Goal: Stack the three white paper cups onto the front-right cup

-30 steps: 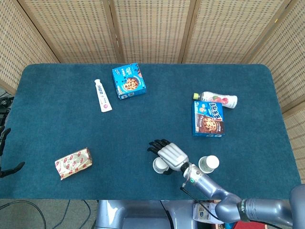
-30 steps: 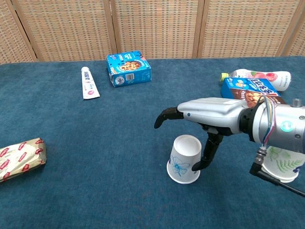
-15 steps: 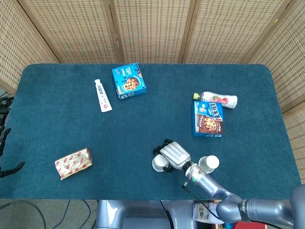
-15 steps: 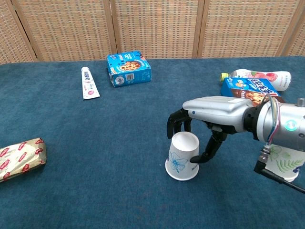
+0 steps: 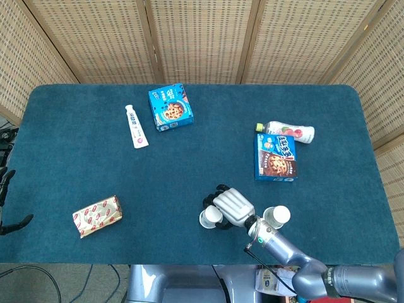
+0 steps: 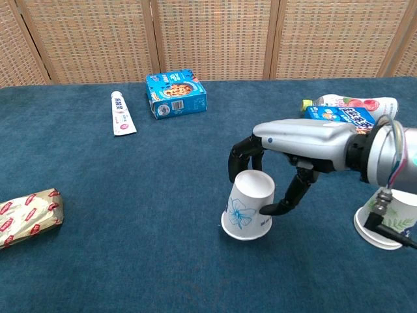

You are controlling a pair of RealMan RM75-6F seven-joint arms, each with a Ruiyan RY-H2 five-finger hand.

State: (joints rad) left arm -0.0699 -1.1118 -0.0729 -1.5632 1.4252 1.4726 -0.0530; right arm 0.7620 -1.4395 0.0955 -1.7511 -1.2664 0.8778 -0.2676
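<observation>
An upside-down white paper cup with a blue flower print (image 6: 247, 207) is tilted at the front middle of the table, and my right hand (image 6: 290, 149) holds it between the thumb and curled fingers. In the head view the hand (image 5: 231, 206) covers part of this cup (image 5: 209, 218). The front-right cup (image 6: 386, 223), white with a green leaf print, stands upside down just right of the hand, also visible in the head view (image 5: 277, 216). My left hand (image 5: 6, 201) shows only at the far left edge, off the table, with its fingers apart and nothing in them.
A blue cookie box (image 5: 170, 107) and a toothpaste tube (image 5: 136, 126) lie at the back left. A foil snack packet (image 5: 96, 215) sits front left. A blue chocolate box (image 5: 275, 156) and a lying bottle (image 5: 289, 132) are behind the front-right cup.
My right hand's fingers have closed around the flower cup. The cup has tipped, and its rim has shifted slightly left.
</observation>
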